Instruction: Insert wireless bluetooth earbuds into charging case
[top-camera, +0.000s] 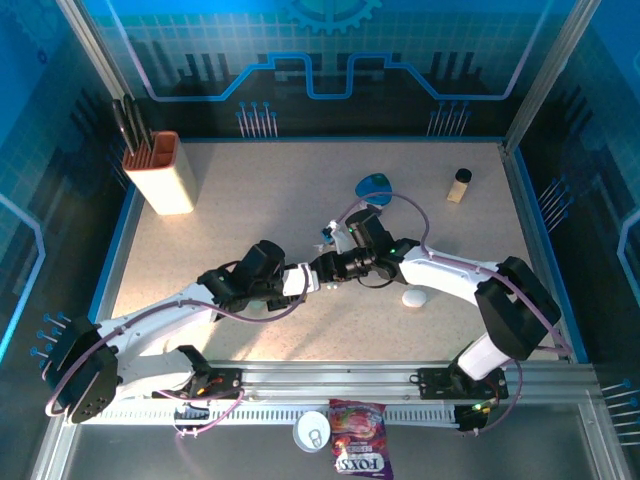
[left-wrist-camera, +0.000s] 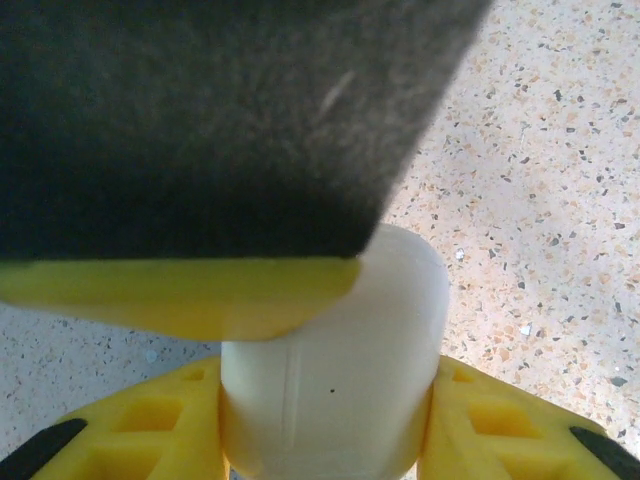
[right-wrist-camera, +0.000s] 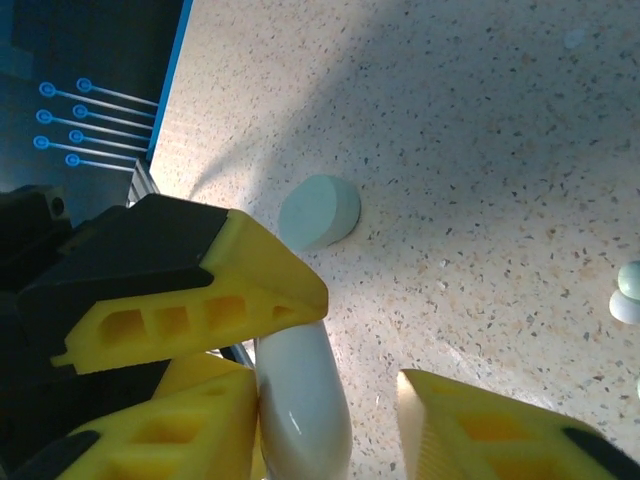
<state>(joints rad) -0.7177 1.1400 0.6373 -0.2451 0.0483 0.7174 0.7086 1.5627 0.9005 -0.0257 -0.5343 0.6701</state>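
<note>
Looking down from above, I see a candy bag (top-camera: 360, 452) lying past the table's (top-camera: 250, 200) near edge. Beyond it, both arms reach inward and meet mid-table. My left gripper (left-wrist-camera: 330, 405) is clamped on a white case (left-wrist-camera: 340, 320), its yellow fingers tight against both sides. My right gripper (right-wrist-camera: 330, 390) stands apart around the same case, one finger touching it and the other showing a gap. Two tiny earbuds (right-wrist-camera: 630, 281), one pale teal and one white, lie on the table near the grippers. A second white case (top-camera: 414, 297) rests beside the right arm. Farther back sit a teal case (top-camera: 376, 184), a small bottle (top-camera: 460, 185) and a knife block (top-camera: 165, 175).
</note>
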